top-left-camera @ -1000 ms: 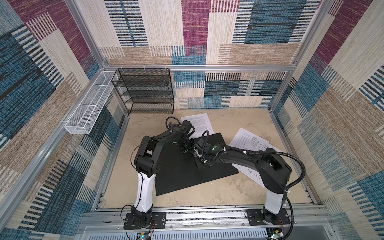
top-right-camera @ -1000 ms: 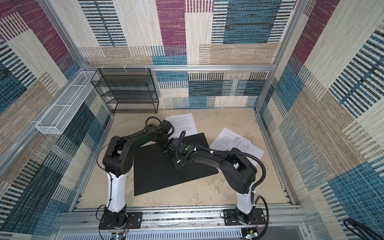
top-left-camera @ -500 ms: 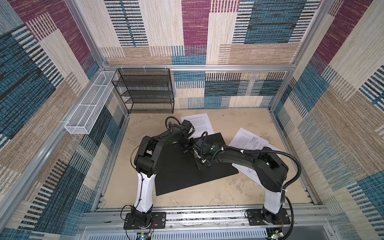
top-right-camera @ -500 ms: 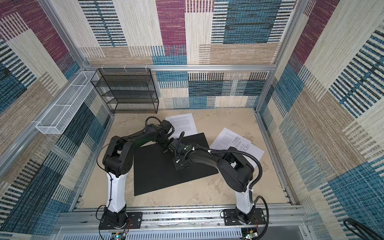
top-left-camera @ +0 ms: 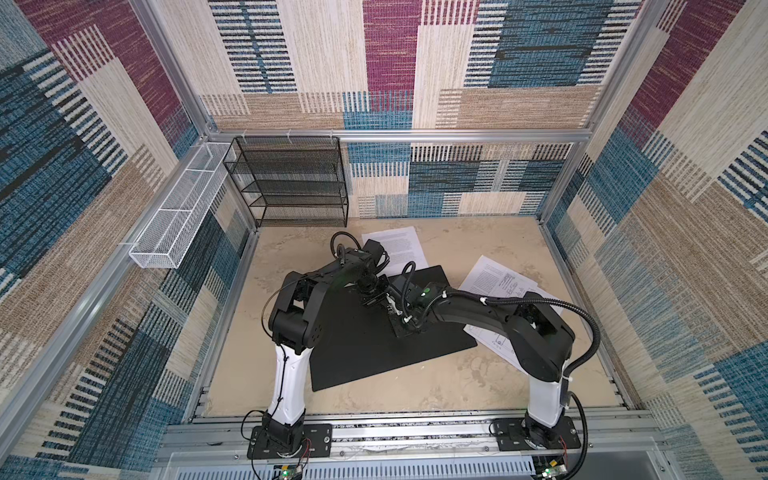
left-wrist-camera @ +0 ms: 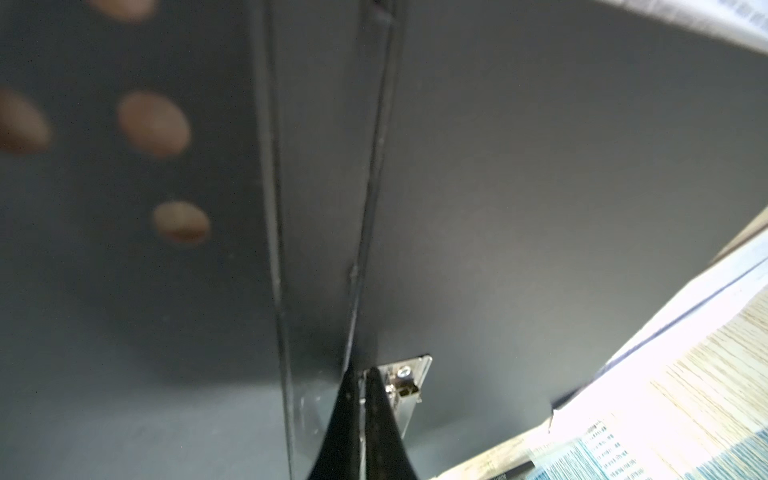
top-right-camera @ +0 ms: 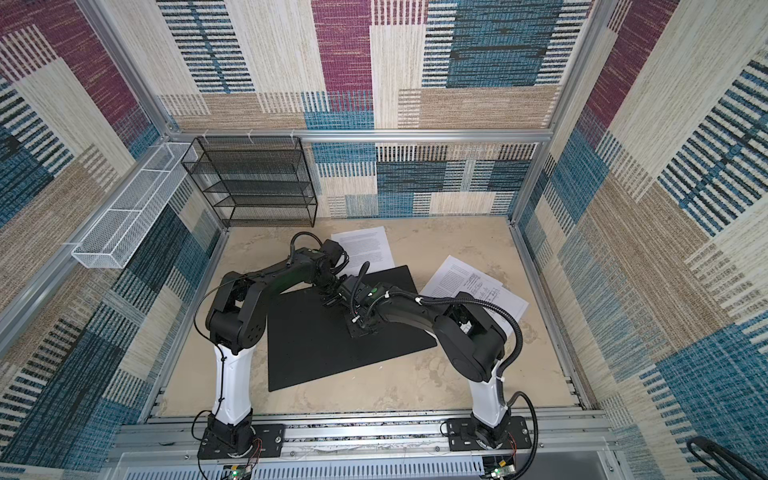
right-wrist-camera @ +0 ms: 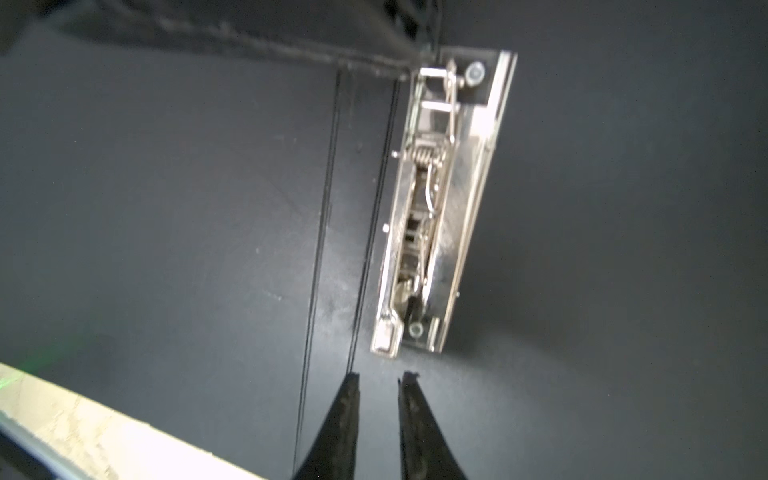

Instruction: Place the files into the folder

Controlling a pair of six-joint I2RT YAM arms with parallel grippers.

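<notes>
Folder lies open flat on table, black inside up. Metal spine clip sits just beside centre crease.

Left gripper: fingers pressed together, pinching nothing, tips down at crease just beside one end of clip.

Right gripper: narrowly spread, nothing between, tips just short of clip's lever end.

Text sheet just behind folder's far edge. Table-and-drawing sheets to folder's right, partly under right arm.

left tool closed, right tool ajar
</notes>
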